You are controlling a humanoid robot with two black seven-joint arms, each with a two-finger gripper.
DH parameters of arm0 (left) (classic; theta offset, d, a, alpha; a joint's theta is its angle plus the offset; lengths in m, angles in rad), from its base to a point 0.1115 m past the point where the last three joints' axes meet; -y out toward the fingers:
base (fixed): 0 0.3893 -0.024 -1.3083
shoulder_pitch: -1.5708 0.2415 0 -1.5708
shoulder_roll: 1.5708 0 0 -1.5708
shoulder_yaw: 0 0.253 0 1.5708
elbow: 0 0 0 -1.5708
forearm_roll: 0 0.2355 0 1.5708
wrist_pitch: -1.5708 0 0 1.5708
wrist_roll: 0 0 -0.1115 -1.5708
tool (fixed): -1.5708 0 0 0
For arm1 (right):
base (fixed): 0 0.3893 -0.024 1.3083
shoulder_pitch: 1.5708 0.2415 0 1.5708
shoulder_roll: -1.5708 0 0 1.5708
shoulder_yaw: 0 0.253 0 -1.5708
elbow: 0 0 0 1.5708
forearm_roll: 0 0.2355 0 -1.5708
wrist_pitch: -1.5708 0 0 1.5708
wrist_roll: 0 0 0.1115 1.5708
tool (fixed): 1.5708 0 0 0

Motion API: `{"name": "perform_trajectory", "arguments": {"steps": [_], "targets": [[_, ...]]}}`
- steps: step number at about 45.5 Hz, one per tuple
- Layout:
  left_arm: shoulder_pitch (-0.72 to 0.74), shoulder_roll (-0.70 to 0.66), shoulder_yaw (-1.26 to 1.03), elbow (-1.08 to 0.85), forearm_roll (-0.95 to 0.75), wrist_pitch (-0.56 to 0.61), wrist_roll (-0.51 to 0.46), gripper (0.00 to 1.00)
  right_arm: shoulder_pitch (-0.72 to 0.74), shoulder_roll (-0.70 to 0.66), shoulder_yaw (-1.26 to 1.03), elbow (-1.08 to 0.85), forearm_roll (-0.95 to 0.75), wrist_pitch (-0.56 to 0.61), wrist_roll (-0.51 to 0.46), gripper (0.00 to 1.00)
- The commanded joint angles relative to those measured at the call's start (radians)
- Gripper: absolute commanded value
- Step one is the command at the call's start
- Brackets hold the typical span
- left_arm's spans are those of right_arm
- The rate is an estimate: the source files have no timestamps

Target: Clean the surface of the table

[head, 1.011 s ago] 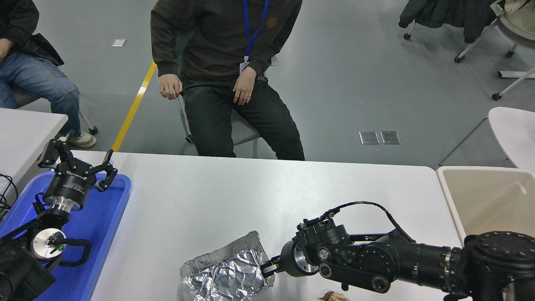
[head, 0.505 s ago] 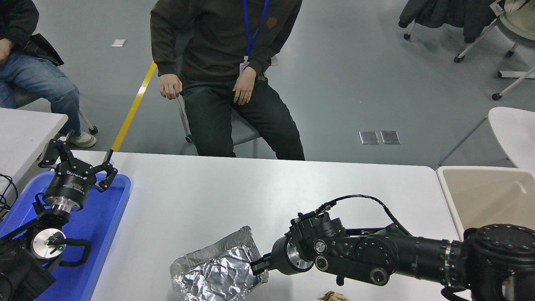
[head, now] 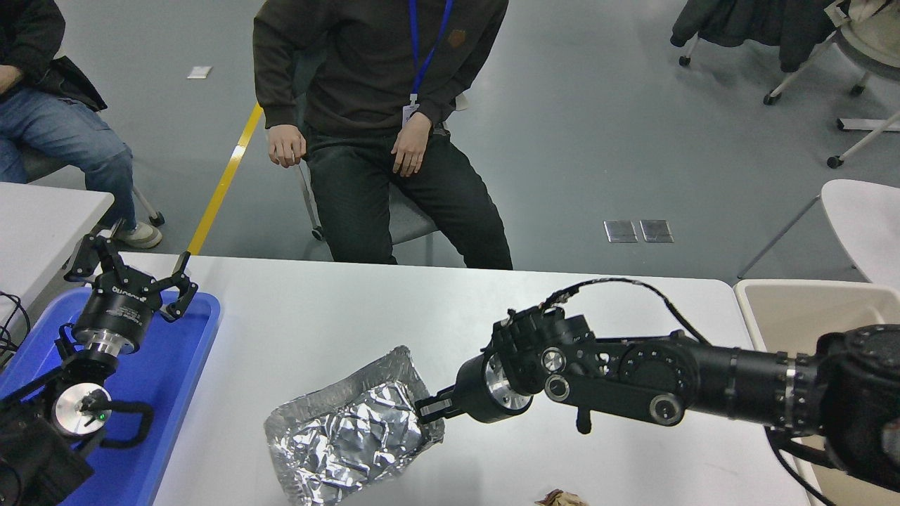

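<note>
Your right gripper (head: 430, 407) pinches the rim of a crumpled foil tray (head: 351, 432) above the table surface (head: 337, 323). Your left gripper (head: 132, 277) hangs open over the blue tray (head: 176, 379); its writing is too small to read.

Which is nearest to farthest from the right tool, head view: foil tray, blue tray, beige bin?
From the right tool:
1. Foil tray, touching it, just left.
2. Blue tray, far left table edge.
3. Beige bin, far right, beyond the table surface.

Black right arm (head: 668, 383) with silver wrist disc, round joint caps, looping black cable.
</note>
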Motion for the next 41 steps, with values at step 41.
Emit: {"name": "perform_trajectory", "arguments": {"steps": [41], "targets": [[0.0, 0.0, 0.0, 0.0, 0.0, 0.0, 0.0, 1.0, 0.35, -0.474, -0.035, 0.246, 0.277, 0.089, -0.032, 0.0]]}}
